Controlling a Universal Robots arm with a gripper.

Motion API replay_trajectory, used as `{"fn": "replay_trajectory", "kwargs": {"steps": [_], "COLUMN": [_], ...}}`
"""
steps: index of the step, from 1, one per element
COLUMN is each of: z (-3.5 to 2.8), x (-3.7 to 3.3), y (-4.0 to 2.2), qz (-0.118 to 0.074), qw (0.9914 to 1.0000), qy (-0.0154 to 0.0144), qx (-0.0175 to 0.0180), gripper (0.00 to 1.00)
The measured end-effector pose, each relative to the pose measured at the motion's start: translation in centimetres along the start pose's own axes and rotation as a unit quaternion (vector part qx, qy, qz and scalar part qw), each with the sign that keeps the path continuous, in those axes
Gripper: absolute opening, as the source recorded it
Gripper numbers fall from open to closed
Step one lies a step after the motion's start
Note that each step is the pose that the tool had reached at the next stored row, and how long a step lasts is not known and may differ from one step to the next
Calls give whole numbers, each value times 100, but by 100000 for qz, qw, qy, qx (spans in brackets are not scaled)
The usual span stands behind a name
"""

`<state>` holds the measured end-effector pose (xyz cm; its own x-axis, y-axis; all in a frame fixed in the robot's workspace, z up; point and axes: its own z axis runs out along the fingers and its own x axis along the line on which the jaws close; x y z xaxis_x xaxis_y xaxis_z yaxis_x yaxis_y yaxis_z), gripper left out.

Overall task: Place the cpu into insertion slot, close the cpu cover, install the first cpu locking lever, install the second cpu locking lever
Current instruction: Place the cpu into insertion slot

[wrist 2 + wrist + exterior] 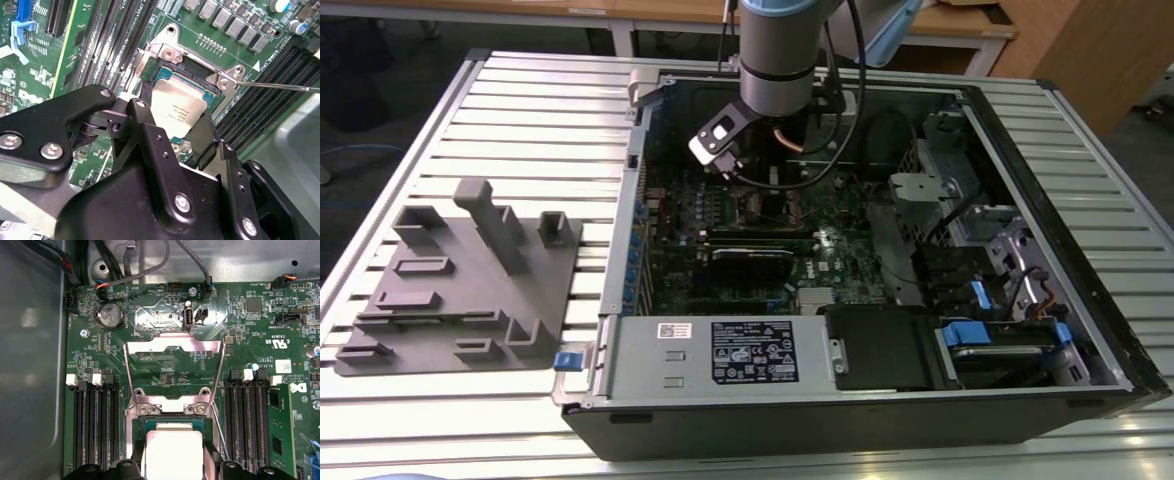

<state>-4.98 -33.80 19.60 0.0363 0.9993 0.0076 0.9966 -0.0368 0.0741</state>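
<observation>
Fingers (150,130) of the black gripper (172,117) are kept narrow and pressed against two opposite edges of the small flat square silver-topped cpu (177,107), which is held right down at the square dark insertion slot (172,417) on the green motherboard; whether it's fully seated can't be told tbh. The thin silvery square-frame cpu cover (172,343) is flipped open past the slot's hinge, and a thin silvery wire lever (280,86) is seen sticking out unlatched beside the slot. In the exterior view the arm is reached down into the open black computer case (854,420), which is laid on a slatted metal desk (520,90).
</observation>
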Motion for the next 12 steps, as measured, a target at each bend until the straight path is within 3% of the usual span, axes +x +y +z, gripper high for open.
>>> {"fn": "replay_trajectory", "kwargs": {"steps": [12], "z": [7], "x": [0], "y": [0], "qz": [-413], "qw": [99999], "qy": [37], "qx": [1], "gripper": [54]}}
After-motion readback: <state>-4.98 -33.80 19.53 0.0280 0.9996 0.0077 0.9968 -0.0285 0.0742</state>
